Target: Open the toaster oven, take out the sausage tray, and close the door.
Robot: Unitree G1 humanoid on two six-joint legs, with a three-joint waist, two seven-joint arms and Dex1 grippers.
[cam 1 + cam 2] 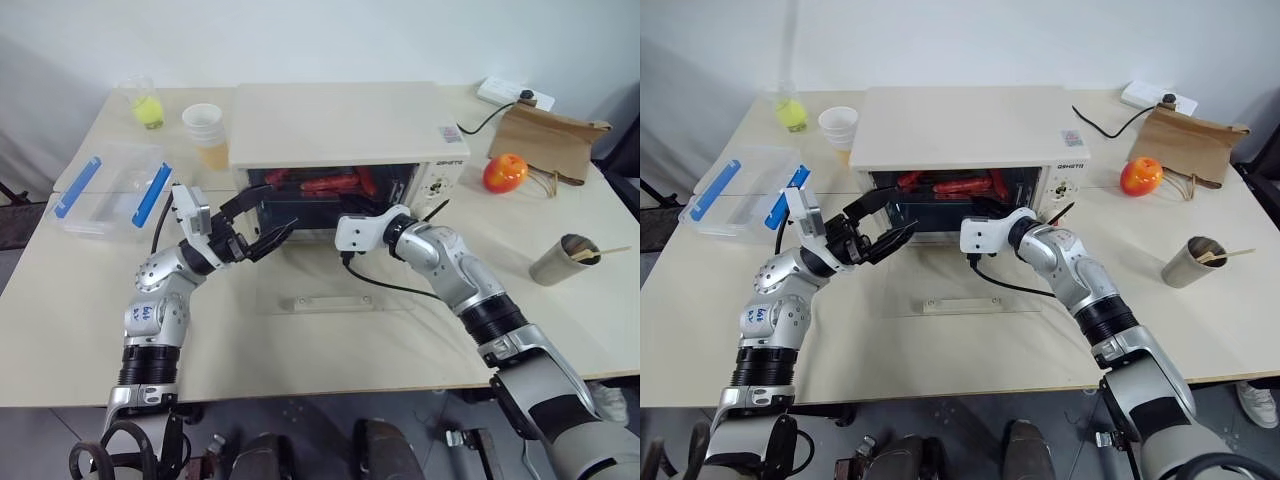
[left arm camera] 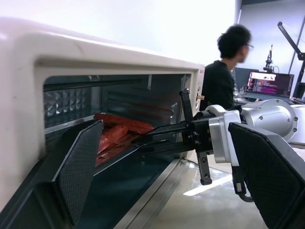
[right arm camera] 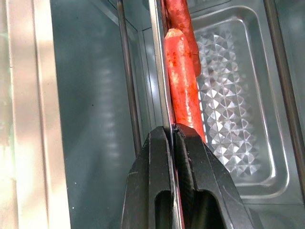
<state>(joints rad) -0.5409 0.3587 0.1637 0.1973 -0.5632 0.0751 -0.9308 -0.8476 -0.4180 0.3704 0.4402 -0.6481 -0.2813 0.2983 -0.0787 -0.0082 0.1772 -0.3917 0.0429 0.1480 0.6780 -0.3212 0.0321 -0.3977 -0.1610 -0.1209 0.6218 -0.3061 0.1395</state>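
My right gripper (image 3: 172,130) is pinched tight on the thin front rim of the sausage tray (image 3: 238,90), reaching into the mouth of the toaster oven (image 1: 340,125); red sausages (image 3: 183,81) lie right beside my fingertips, the tray sitting inside on its rack. My left gripper (image 1: 262,228) hangs spread wide and empty at the left side of the opening. The door (image 1: 330,300) lies flat on the table (image 1: 300,350), handle toward me. A person (image 2: 224,76) stands beyond the oven.
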